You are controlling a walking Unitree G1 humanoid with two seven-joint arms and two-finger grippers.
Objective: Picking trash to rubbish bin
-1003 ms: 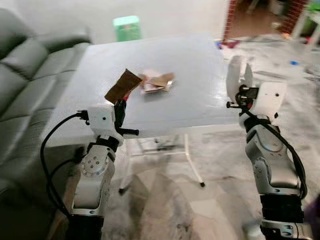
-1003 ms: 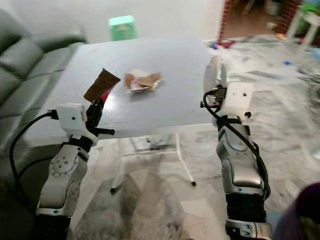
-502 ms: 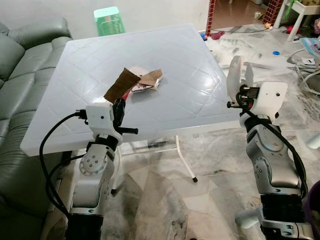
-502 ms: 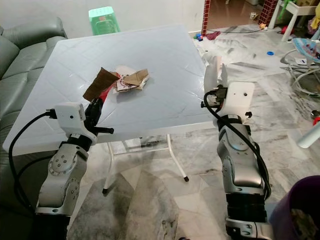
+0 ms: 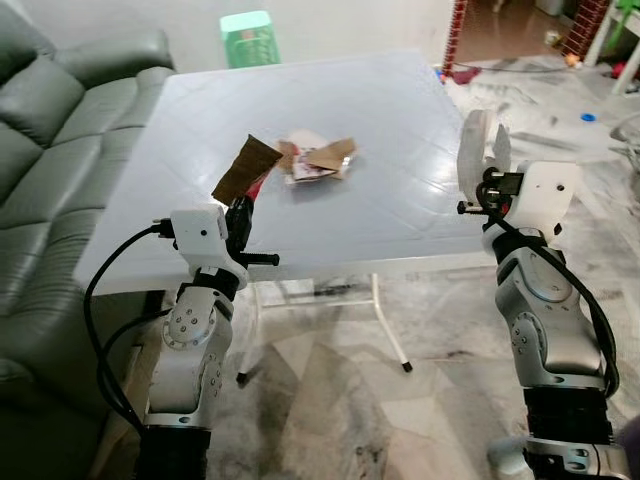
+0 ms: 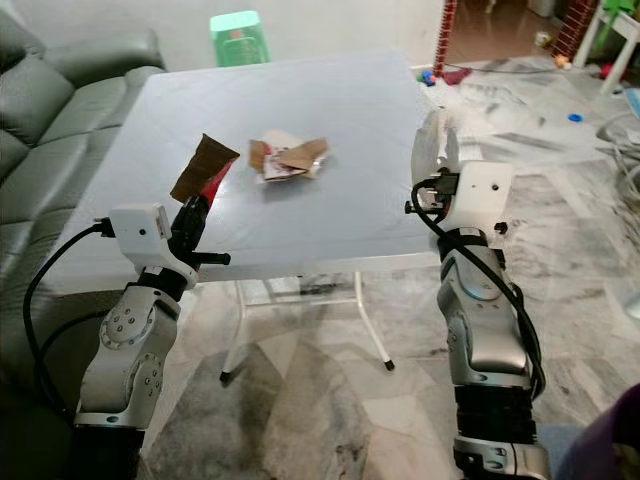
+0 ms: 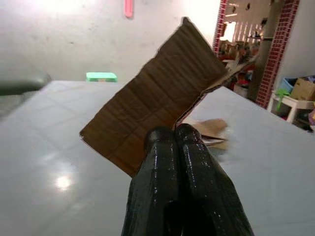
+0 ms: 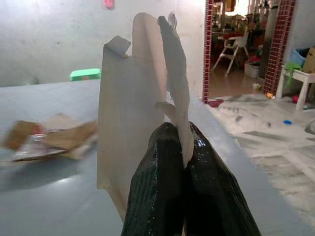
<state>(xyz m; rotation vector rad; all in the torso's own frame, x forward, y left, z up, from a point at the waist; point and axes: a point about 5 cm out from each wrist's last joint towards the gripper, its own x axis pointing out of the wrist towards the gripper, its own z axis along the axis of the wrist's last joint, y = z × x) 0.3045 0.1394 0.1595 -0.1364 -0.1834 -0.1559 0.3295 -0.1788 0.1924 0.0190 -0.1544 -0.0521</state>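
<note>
My left gripper (image 5: 243,208) is shut on a brown cardboard piece (image 5: 245,170), held up above the near left part of the white table (image 5: 400,110). The left wrist view has the same cardboard piece (image 7: 157,103) pinched between the black fingers (image 7: 162,147). My right gripper (image 5: 487,183) is shut on a pale paper scrap (image 5: 473,150) that stands upright by the table's right edge; the paper scrap (image 8: 133,98) rises from the fingers (image 8: 165,147). A small pile of torn cardboard and wrappers (image 5: 318,160) lies on the table's middle.
A dark leather sofa (image 5: 50,130) runs along the left. A green stool (image 5: 250,36) stands beyond the table. The floor is marble, with toys and a brick pillar (image 5: 461,30) at the far right.
The whole picture has shifted right and tilted, so the camera has moved. Both grippers keep their hold on the same scraps in the same pose.
</note>
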